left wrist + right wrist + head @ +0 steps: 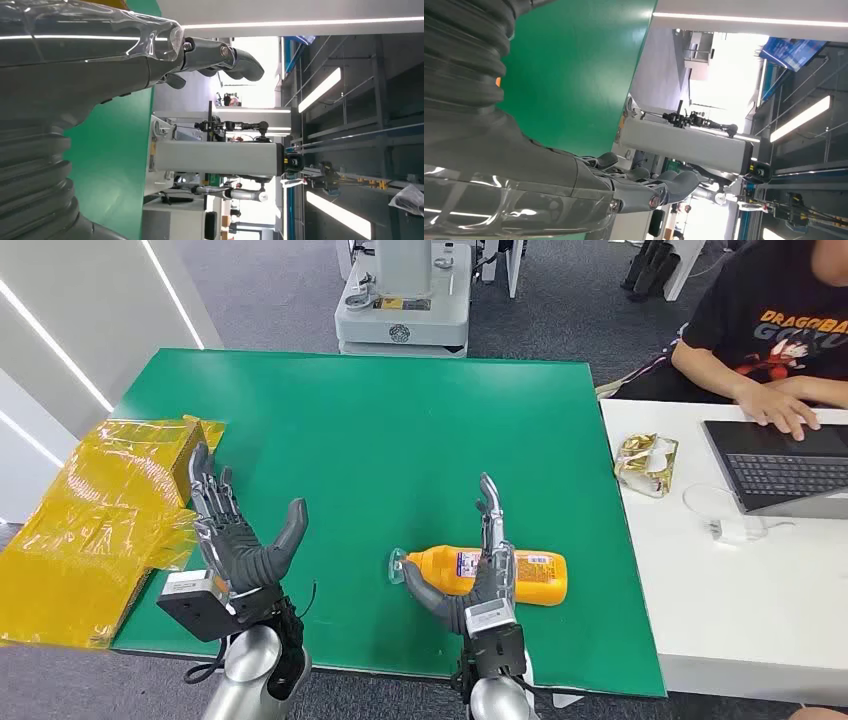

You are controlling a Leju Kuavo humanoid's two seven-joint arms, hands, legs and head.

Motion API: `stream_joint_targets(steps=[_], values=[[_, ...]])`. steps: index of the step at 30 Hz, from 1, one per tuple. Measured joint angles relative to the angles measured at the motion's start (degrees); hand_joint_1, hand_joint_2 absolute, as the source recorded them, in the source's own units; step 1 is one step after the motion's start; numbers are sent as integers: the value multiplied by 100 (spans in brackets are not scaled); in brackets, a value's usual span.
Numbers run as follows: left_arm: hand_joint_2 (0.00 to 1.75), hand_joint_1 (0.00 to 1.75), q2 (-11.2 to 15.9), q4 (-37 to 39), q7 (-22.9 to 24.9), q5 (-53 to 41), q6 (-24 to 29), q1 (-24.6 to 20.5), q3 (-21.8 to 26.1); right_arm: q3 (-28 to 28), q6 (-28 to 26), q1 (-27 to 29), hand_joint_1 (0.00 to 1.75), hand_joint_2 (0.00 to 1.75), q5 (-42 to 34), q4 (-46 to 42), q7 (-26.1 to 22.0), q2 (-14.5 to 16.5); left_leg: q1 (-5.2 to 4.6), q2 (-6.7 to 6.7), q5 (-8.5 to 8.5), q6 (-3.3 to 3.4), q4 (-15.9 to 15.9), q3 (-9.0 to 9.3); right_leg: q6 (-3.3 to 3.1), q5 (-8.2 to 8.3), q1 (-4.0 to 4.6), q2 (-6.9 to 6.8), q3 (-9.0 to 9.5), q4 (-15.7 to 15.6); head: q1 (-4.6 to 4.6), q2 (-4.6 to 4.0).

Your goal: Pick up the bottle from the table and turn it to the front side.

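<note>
An orange bottle [500, 575] lies on its side on the green table mat [400, 420], near the mat's front edge, as the robot's right hand [485, 575] stands over it with fingers straight, close together and held upright, thumb angled out toward the clear cap end. The palm faces inward across the bottle's middle, apparently lined up to close around the body; whether it touches the bottle cannot be told. The left hand [235, 540] is raised over the mat's front left corner, fingers spread and holding nothing, seemingly parked clear. The bottle's long axis runs across the mat, cap toward the left hand, base toward the white desk [740, 610], printed label facing up.
</note>
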Motion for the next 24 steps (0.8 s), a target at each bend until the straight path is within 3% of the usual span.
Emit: stream_joint_targets(steps=[9,14,24], values=[[175,0,-34,1,0,-1,-187,-6,0,0,-212,37,0,175,179,-44,45,-9,0,1,0,0,0,0,0,0,0,1,-1,-1,1,0],[175,0,-63,5,0,-1,-372,-10,0,-2,214,129,0,175,123,-212,421,-96,0,1,0,0,1,0,0,0,0,1,-1,-3,0,0],[175,0,-92,17,0,-12,-679,-22,11,32,306,210,0,175,2557,-697,1446,-607,-1,1,-1,1,1,-1,2,1,-1,1,0,-5,1,0]])
